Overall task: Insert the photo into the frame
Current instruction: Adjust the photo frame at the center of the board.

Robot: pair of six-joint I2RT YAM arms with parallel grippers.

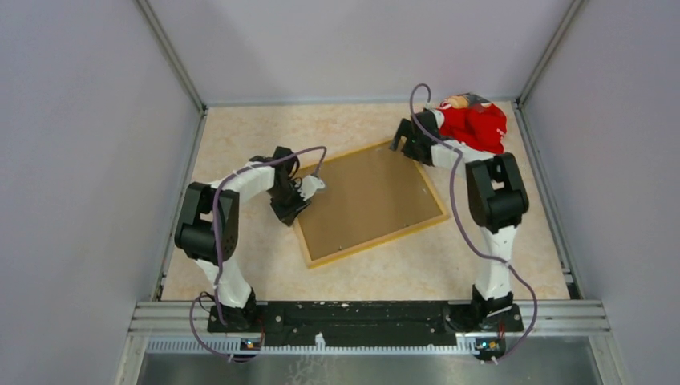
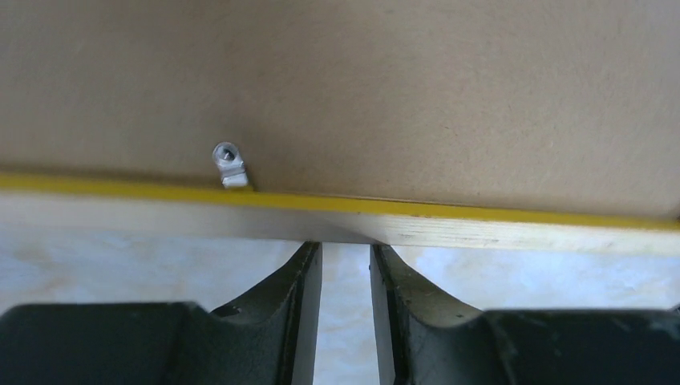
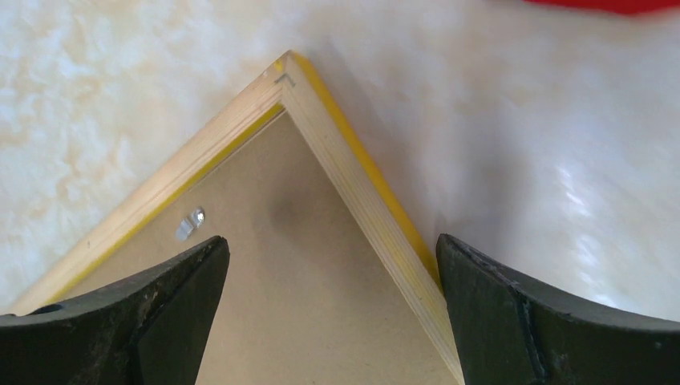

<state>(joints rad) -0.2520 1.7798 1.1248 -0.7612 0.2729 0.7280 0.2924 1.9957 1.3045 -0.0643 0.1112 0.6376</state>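
The frame (image 1: 377, 240) lies back-up and skewed on the table, and a plain brown backing board (image 1: 365, 200) fills it. The photo is hidden. My left gripper (image 1: 301, 199) is at the frame's left edge. In the left wrist view its fingertips (image 2: 313, 253) reach the pale wooden rail (image 2: 481, 228); the jaws stand a narrow gap apart with only table showing between them. My right gripper (image 1: 403, 138) hovers wide open over the frame's far right corner (image 3: 282, 76), one finger above the board (image 3: 305, 305) and the other beyond the rail.
A red cloth item (image 1: 477, 126) lies at the back right, just behind the right arm. Small metal tabs (image 2: 228, 164) (image 3: 189, 223) sit at the board's edge. Grey walls close in the table on three sides.
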